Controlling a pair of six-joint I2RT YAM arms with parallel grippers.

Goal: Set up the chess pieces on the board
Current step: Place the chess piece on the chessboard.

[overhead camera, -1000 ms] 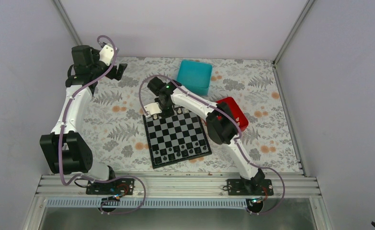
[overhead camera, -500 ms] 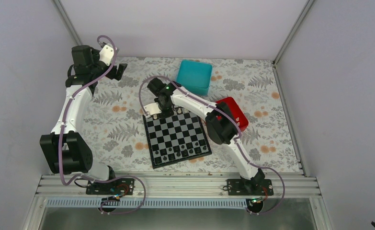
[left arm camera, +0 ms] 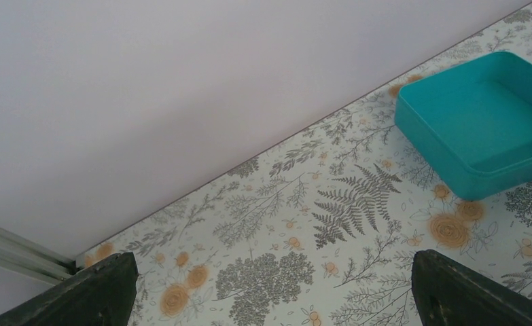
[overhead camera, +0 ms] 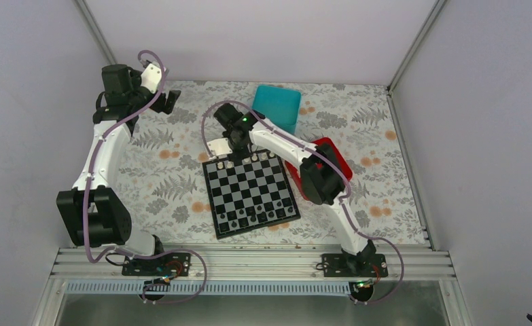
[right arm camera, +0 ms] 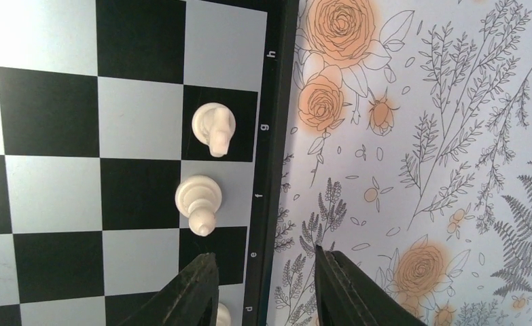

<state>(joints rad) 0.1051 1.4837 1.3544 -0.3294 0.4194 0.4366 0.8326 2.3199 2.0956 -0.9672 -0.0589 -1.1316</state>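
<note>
The board (overhead camera: 253,193) lies mid-table. Several white chess pieces (overhead camera: 246,161) stand along its far row, and tiny dark pieces line its near row. In the right wrist view a white knight (right arm camera: 213,128) and a white bishop (right arm camera: 198,202) stand upright on the board (right arm camera: 52,122) by its black border. A third white piece (right arm camera: 223,316) peeks out beside one finger. My right gripper (right arm camera: 263,253) hangs open over the border with nothing between its fingers; from above it (overhead camera: 222,155) sits near the middle of the board's far edge. My left gripper (left arm camera: 273,261) is wide open over bare cloth, at the table's far left (overhead camera: 164,100).
A teal box (overhead camera: 276,109) stands behind the board, also seen in the left wrist view (left arm camera: 484,122). A red tray (overhead camera: 327,155) lies right of the board, partly under the right arm. Flowered cloth covers the table; walls close the back and sides.
My right gripper has opened and drawn back toward the table's far side, leaving a white piece standing on the board's far row. The left arm has not moved.
</note>
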